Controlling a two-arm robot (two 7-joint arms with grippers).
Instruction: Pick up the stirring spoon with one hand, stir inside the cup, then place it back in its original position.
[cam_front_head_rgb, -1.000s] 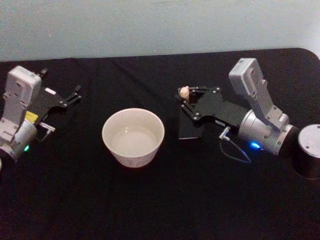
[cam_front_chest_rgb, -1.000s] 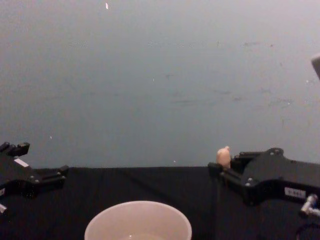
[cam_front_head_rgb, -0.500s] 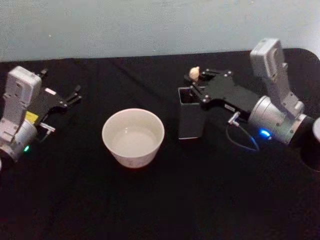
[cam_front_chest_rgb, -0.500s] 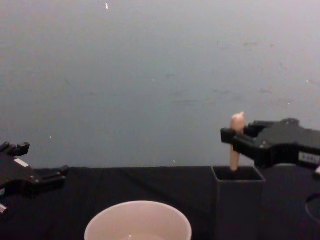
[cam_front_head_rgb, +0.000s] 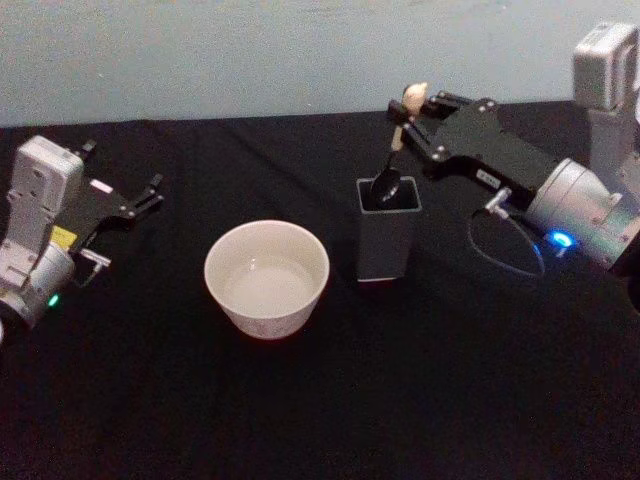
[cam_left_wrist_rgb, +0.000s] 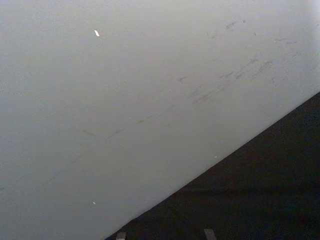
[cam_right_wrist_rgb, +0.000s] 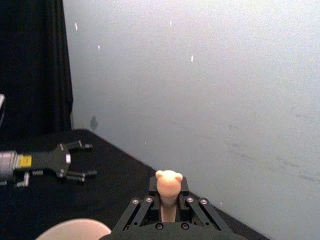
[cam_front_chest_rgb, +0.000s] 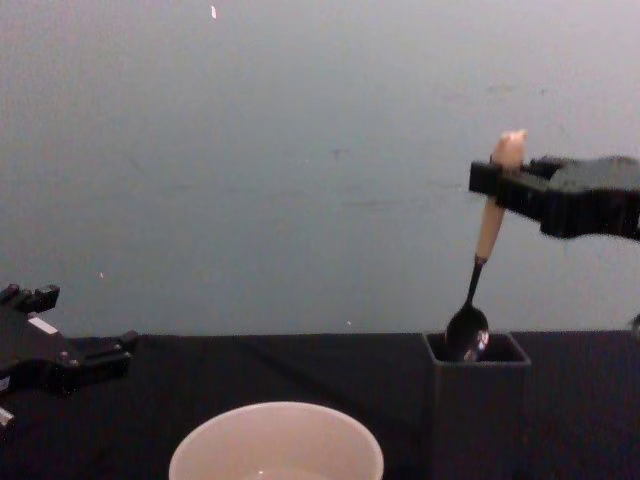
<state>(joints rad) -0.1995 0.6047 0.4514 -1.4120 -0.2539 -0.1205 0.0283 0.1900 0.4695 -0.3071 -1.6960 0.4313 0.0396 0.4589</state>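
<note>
The stirring spoon (cam_front_chest_rgb: 487, 232) hangs upright with its beige bear-shaped handle top (cam_front_head_rgb: 412, 97) clamped in my right gripper (cam_front_head_rgb: 412, 118), which is shut on it. Its shiny dark bowl (cam_front_chest_rgb: 466, 331) is level with the rim of the dark grey square holder (cam_front_head_rgb: 387, 231). The handle top (cam_right_wrist_rgb: 168, 187) shows between the fingers in the right wrist view. The cream-white cup (cam_front_head_rgb: 266, 276) stands left of the holder, its rim low in the chest view (cam_front_chest_rgb: 276, 445). My left gripper (cam_front_head_rgb: 150, 192) rests open at the far left, clear of everything.
A black cloth covers the table (cam_front_head_rgb: 330, 400), which ends at a pale wall behind. A looped cable (cam_front_head_rgb: 505, 245) hangs under my right wrist. There is free cloth in front of the cup and holder.
My right gripper has risen with the spoon, drawing it up out of the holder until the bowl reaches the rim. The left arm has not moved.
</note>
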